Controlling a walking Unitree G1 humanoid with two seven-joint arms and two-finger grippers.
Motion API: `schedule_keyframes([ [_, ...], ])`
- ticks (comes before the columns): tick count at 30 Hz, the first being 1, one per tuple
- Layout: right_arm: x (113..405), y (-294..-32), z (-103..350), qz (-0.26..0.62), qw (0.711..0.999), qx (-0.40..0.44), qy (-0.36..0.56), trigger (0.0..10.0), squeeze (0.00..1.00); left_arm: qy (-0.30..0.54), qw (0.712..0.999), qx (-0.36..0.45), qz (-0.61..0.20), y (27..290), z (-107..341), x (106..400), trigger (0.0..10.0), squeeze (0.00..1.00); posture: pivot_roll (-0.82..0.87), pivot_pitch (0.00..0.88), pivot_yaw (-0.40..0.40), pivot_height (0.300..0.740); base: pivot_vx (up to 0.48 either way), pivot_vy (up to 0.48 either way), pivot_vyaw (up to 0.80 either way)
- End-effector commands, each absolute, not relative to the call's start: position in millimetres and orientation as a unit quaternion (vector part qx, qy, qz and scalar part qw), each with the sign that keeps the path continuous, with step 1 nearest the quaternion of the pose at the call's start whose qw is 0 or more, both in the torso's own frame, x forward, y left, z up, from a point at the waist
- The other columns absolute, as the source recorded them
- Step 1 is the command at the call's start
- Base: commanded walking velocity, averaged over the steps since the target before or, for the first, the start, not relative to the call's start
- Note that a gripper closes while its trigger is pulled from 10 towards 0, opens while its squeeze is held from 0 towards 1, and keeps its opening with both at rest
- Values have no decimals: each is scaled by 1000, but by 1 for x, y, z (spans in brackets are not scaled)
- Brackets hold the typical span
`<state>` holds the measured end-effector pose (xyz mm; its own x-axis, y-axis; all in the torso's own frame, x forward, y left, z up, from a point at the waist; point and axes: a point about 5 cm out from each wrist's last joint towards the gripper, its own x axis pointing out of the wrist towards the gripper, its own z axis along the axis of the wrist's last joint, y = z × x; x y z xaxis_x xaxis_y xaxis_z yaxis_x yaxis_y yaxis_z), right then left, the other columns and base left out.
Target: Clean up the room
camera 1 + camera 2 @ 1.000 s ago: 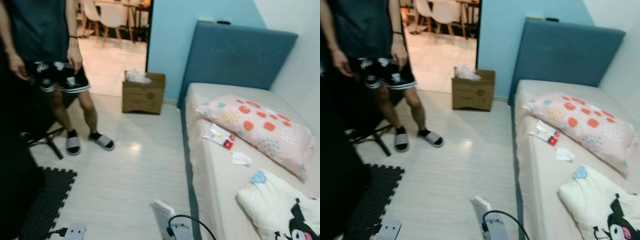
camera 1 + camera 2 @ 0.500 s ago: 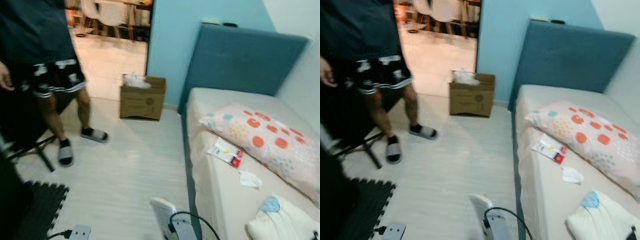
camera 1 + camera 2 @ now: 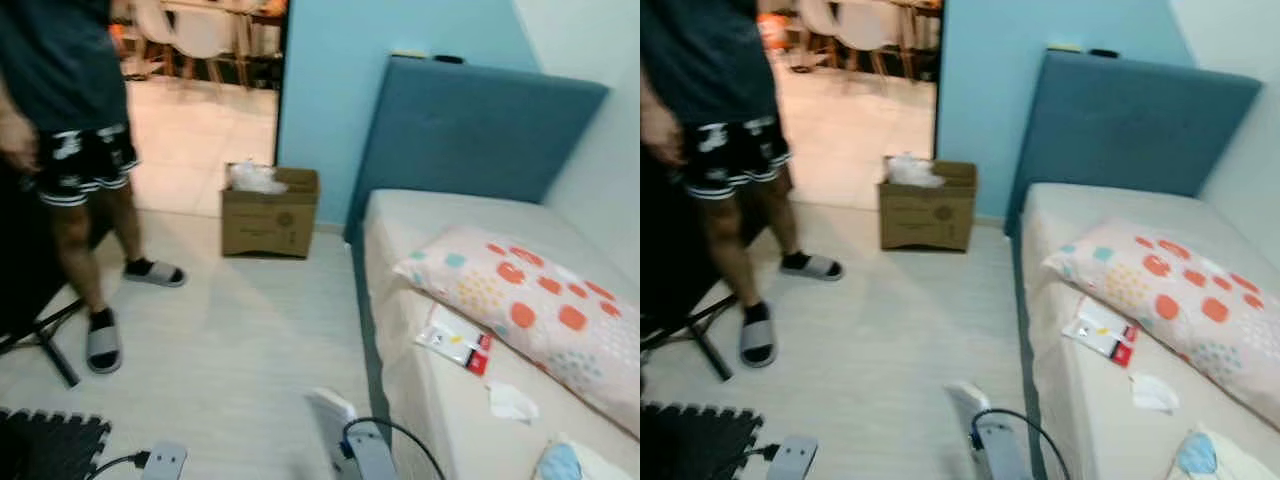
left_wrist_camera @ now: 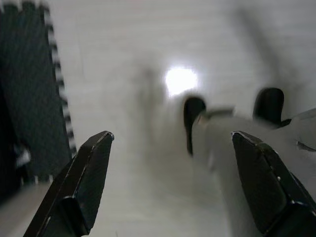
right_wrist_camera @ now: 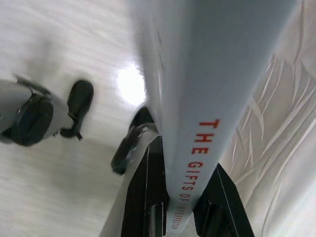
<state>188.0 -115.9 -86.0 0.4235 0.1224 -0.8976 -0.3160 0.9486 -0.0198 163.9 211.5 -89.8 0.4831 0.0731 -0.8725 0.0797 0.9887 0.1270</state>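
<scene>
Bed (image 3: 450, 215) with blue headboard, bearing spotted pillow (image 3: 530, 310), a red-and-white packet (image 3: 456, 345) and crumpled tissue (image 3: 512, 402); person (image 3: 65, 140) standing on the floor; cardboard box (image 3: 268, 212) by the doorway, holding white crumpled material (image 3: 252, 178); right gripper (image 5: 180, 210), jaws clamped on a grey book (image 5: 197, 98); left gripper (image 4: 173, 182), jaws wide above the floor.

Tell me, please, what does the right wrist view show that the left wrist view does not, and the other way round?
Right wrist view: the right gripper is shut on a grey book with red letters, beside a pale creased sheet.
Left wrist view: the left gripper is open and holds nothing, near the edge of a black foam mat.
Both: the pale floor with a bright glare of light on it.
</scene>
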Motion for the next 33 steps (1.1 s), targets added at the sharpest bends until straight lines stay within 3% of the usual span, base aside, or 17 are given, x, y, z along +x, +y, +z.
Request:
schedule_keyframes([
  [1, 191, -131, -85, 110, 843, -99, 517, 10000, 0, 513, 855, 74, -14, 203, -92, 162, 10000, 0, 162, 0, -109, 740, 386, 0, -769],
  [33, 203, -132, -79, 92, 863, -79, 491, 10000, 0, 513, 854, 80, -23, 202, -91, 165, 10000, 0, 145, 0, -95, 740, 383, 0, 0],
])
